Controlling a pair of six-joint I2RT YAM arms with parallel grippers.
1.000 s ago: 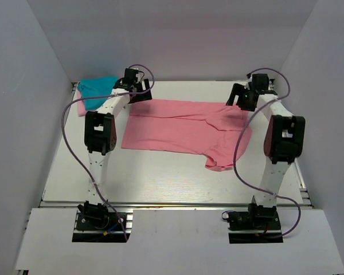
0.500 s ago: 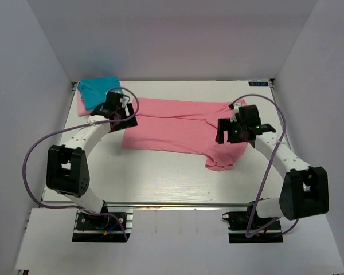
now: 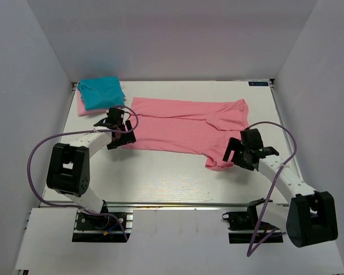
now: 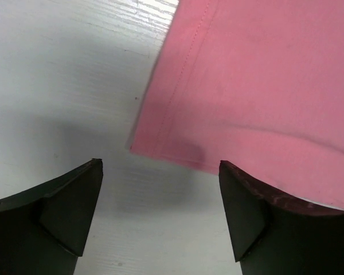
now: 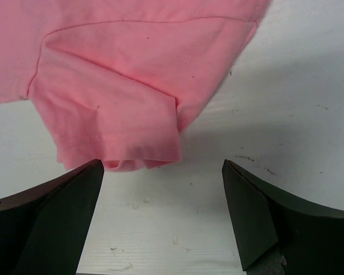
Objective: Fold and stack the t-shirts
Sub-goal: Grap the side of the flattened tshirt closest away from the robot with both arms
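Jaws of the left gripper (image 4: 159,167) stand wide apart and hold nothing; the near hem corner of the salmon-pink t-shirt (image 3: 183,123) lies on the table (image 3: 160,177) just ahead of the gap between them. The right gripper (image 5: 162,167) is equally wide open and empty, with the shirt's rumpled sleeve just beyond its fingertips. At the far left corner the folded teal-blue t-shirt (image 3: 101,91) rests on the pale pink t-shirt (image 3: 82,109).

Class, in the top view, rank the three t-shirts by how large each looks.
1. Salmon-pink t-shirt, spread out: largest by far.
2. Teal-blue t-shirt, folded.
3. Pale pink t-shirt: only an edge shows beneath the teal-blue one, so its full size is unsure.
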